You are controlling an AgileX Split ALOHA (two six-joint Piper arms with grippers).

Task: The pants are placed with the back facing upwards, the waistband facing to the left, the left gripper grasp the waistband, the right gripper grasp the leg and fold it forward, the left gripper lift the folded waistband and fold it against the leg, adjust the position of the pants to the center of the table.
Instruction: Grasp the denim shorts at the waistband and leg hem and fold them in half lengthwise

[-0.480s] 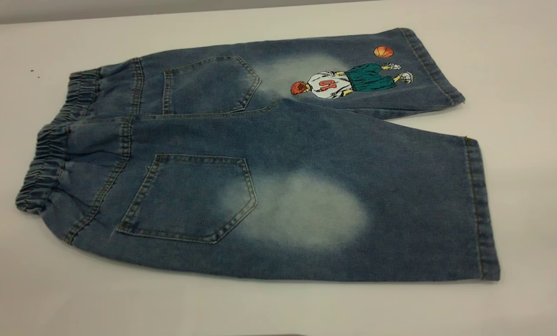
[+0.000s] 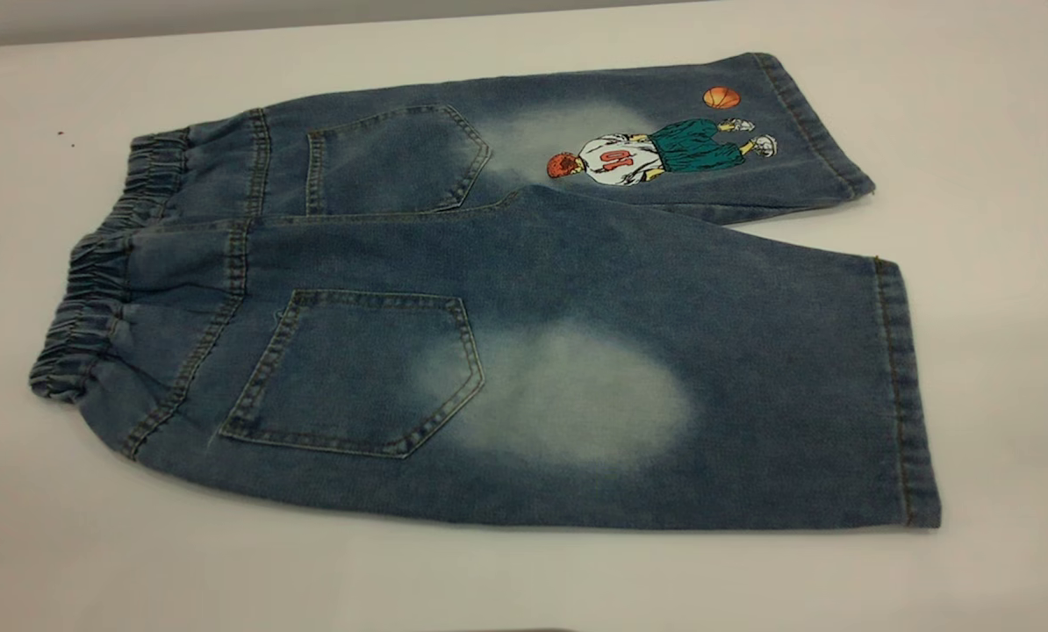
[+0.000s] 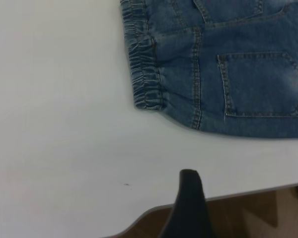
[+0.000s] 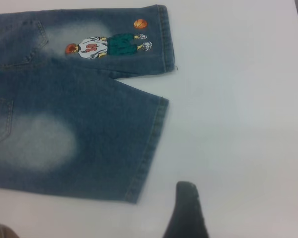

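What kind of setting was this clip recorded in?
Probably a lab or test bench rather than a home: a bare white table with only denim pants spread flat on it, a grey wall strip behind, and each wrist view showing one black finger of the left claw or right claw.

Woven blue denim cloth for the pants (image 2: 524,298), matt and slightly coarse, washed pale in soft patches, with tan topstitching along seams, pockets and hems. Gathered, puckered elastic denim at the waistband (image 2: 94,298) toward the table's left edge; a flat, smooth printed cartoon (image 2: 656,154) on the far leg, plain faded cloth on the near leg (image 2: 752,395). Smooth, faintly sheened white table (image 2: 998,132); dull black, plastic-looking finger on the left gripper (image 3: 189,208) and right gripper (image 4: 187,213).
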